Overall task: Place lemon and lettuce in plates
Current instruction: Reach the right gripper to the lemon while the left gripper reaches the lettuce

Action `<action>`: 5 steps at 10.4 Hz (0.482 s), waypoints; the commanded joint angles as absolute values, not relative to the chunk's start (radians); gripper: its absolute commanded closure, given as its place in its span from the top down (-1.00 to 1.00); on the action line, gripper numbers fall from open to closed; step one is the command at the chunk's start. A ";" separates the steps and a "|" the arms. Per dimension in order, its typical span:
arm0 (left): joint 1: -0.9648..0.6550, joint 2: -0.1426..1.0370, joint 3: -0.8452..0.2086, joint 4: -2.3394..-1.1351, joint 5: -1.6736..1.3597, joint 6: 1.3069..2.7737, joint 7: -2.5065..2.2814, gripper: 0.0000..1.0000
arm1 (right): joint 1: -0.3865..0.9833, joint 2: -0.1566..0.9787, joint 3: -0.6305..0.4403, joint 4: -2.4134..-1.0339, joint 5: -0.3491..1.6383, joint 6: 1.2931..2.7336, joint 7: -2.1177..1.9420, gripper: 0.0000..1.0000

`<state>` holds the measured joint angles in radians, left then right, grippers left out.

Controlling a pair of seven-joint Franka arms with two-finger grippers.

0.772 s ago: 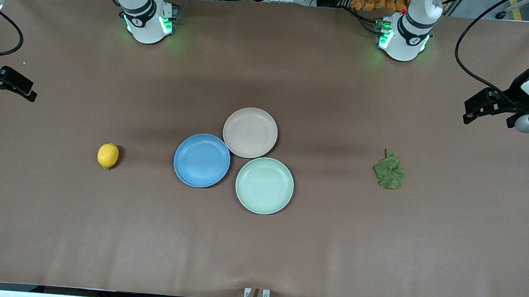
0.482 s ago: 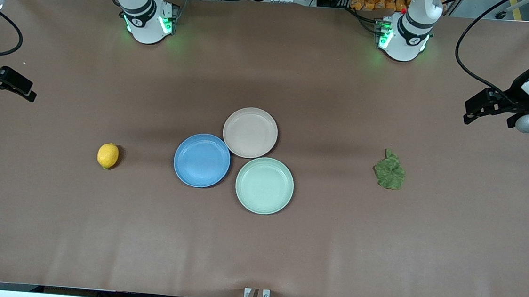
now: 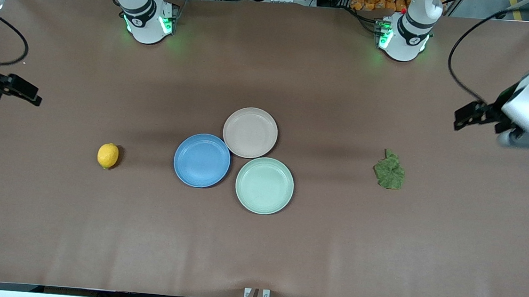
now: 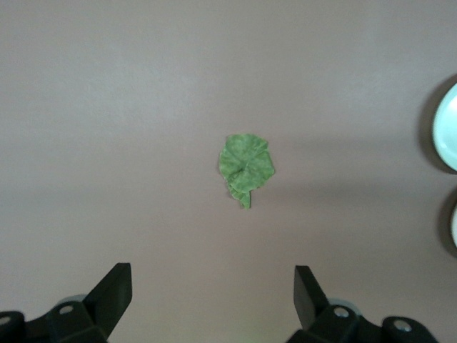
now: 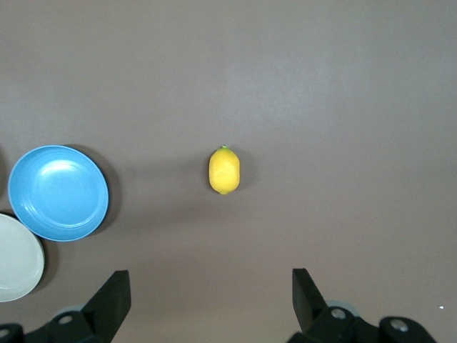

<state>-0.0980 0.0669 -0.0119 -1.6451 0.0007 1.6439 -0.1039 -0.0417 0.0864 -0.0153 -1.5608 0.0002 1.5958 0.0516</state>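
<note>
On the brown counter (image 3: 256, 251) lie one lemon (image 3: 107, 155), three plates and one lettuce leaf. Taking the blue plate (image 3: 201, 160) as landmark: the lemon lies well apart from it toward the right arm's end of the counter, level with it. The beige plate (image 3: 250, 132) touches the blue plate's rim, farther from the front camera. The mint plate (image 3: 264, 185) sits just beside the blue plate, slightly nearer the camera, touching the beige one. All three plates hold nothing. The lettuce (image 3: 389, 171) lies well apart from the blue plate toward the left arm's end.

The right gripper (image 3: 25, 93) hangs over the counter's edge at the right arm's end, fingers spread wide, holding nothing; much of it is cut off by the frame. The left gripper (image 3: 467, 116) hangs over the left arm's end, fingers likewise wide apart with nothing between them.

No writing can be read. In the wrist views the beige and mint plates are cut off at the edges.
</note>
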 commanded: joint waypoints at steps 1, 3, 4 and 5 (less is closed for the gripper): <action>-0.092 0.158 -0.015 -1.705 0.005 1.745 -0.069 1.00 | -0.067 0.158 -0.012 -1.559 0.009 1.632 0.051 1.00; -0.098 0.234 -0.018 -1.767 0.009 1.840 -0.068 1.00 | -0.075 0.230 -0.012 -1.587 0.008 1.681 0.052 1.00; -0.103 0.262 -0.018 -1.791 0.009 1.876 -0.067 1.00 | -0.087 0.247 -0.011 -1.636 0.008 1.739 0.049 1.00; -0.107 0.288 -0.018 -1.813 0.009 1.913 -0.067 1.00 | -0.092 0.255 -0.012 -1.697 0.008 1.809 0.041 1.00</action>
